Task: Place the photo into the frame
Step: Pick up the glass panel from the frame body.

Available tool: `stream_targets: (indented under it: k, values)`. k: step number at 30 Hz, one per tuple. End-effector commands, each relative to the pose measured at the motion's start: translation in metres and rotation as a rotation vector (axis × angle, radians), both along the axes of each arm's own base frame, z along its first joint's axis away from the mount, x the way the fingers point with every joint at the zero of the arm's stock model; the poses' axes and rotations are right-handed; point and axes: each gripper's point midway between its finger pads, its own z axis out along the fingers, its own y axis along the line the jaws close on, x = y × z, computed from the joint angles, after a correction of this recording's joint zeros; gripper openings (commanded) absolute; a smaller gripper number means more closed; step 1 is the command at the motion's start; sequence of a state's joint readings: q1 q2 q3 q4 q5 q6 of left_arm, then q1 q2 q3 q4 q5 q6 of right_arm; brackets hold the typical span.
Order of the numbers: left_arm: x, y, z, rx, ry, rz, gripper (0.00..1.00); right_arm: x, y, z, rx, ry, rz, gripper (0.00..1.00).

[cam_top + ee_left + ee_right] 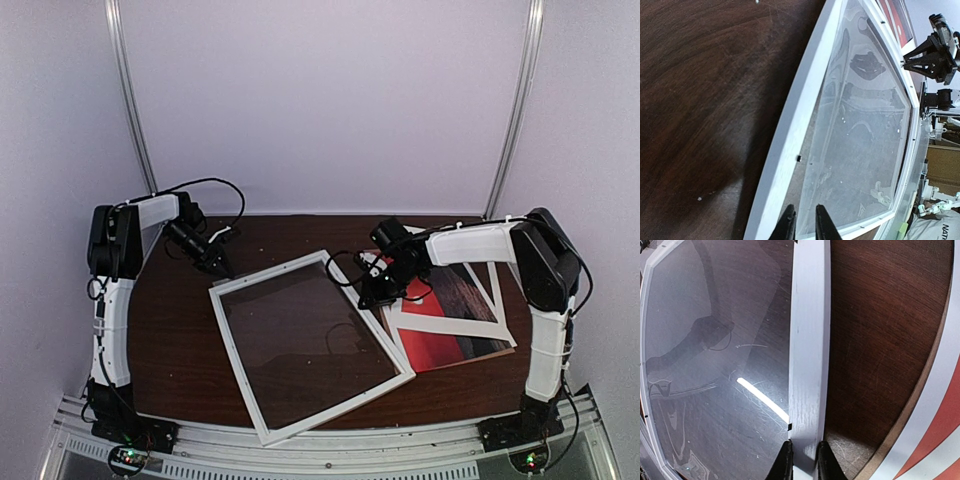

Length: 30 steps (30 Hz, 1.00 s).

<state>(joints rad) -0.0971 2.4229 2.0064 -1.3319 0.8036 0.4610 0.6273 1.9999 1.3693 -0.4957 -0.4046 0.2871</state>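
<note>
The right gripper [804, 446] is clamped on the frame [808, 340]: in the right wrist view its two black fingers [785, 460] stand one on each side of the white rail, touching both faces, with the rail running off toward 12 o'clock. At 9 o'clock of that rail lies the clear sheet [715, 365], seated inside the frame; at 3 o'clock is the bare dark wooden table [880, 315]. The left gripper [804, 207] shows a narrow gap between its fingertips, positioned over the clear sheet just inside the frame's rail; whether it pinches anything cannot be told from the left wrist view. In the top view, the frame lies flat and skewed at the centre of the table, its near corner overhanging the table's 6 o'clock edge. The left gripper is at the frame's 10 o'clock corner, and the right gripper is on its 2 o'clock edge. The photo [435, 345] is outside the frame, flat on the table at 3 o'clock of it, with its red area showing. A white mat [455, 326] lies across the photo, covering part of it.
</note>
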Motion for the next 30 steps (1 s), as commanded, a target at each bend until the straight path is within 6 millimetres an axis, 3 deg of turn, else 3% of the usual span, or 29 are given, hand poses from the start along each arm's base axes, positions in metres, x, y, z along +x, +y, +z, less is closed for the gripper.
stream_targets:
  k: [1, 13, 25, 30]
  values:
    - [-0.008, -0.001, 0.019, -0.011, 0.011, 0.01, 0.16, 0.006, 0.0, -0.007, 0.018, 0.011, -0.035, 0.0]
    - [-0.019, -0.003, 0.001, 0.048, 0.047, -0.022, 0.15, 0.005, -0.001, -0.009, 0.018, 0.016, -0.038, 0.0]
    - [-0.026, -0.012, 0.001, 0.041, 0.066, -0.047, 0.0, 0.005, 0.0, -0.012, 0.023, 0.018, -0.041, 0.0]
    - [-0.024, -0.014, 0.01, 0.03, 0.052, -0.049, 0.0, 0.004, -0.002, -0.013, 0.015, 0.02, -0.043, 0.0]
